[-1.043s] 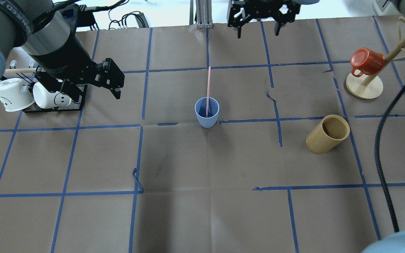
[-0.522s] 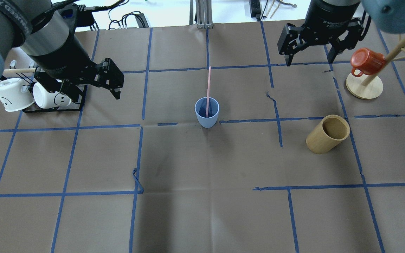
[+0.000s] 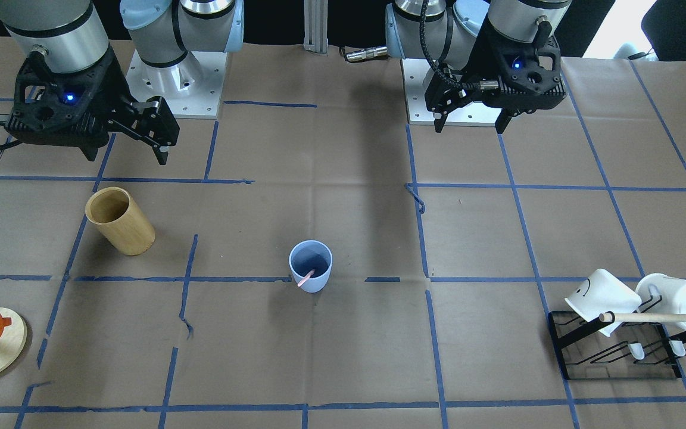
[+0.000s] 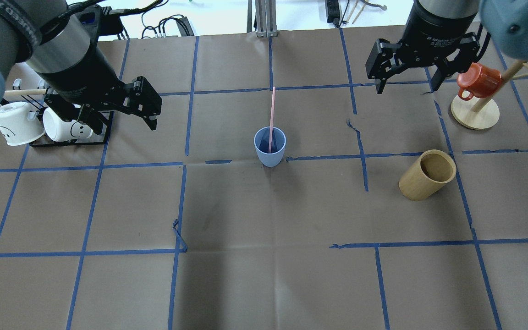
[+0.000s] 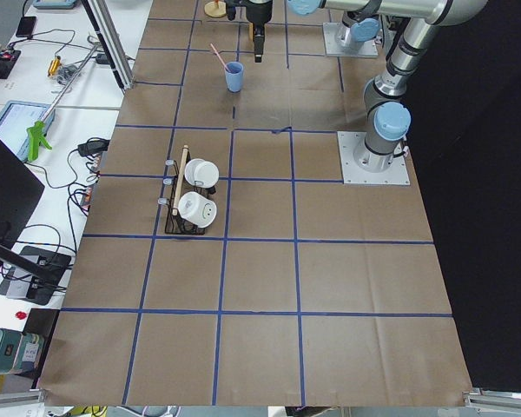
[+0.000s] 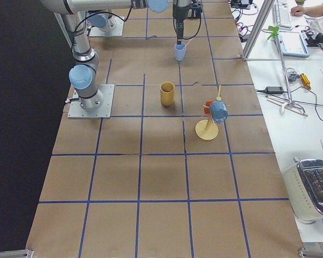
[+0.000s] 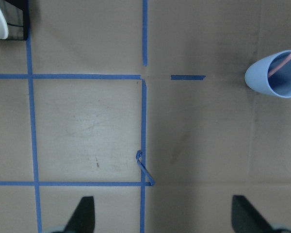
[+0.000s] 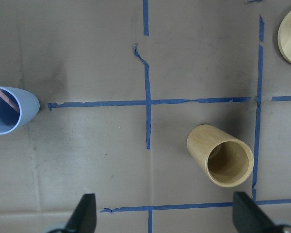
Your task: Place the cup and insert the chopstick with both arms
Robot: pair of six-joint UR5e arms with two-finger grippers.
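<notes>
The light-blue cup [image 4: 269, 147] stands upright at the table's middle, also in the front view [image 3: 310, 266]. One pale-pink chopstick [image 4: 272, 112] leans inside it, its top tilted away from me. My left gripper [image 4: 122, 120] hovers open and empty to the cup's left, near the mug rack. Its wrist view shows the cup [image 7: 274, 75] at the upper right. My right gripper [image 4: 406, 87] hovers open and empty at the far right, beside the mug tree. Its wrist view shows the cup [image 8: 9, 110] at the left edge.
A tan wooden cylinder holder [image 4: 426, 175] stands to the cup's right. A red mug [image 4: 477, 79] hangs on a wooden mug tree [image 4: 475, 114] at the far right. Two white mugs [image 4: 39, 124] sit on a black rack [image 3: 617, 357] at the left, with a long dowel [image 3: 658, 317].
My right gripper has swung from the far centre edge over to the right, beside the mug tree, and came slightly nearer. Left gripper, cup and chopstick have not moved.
</notes>
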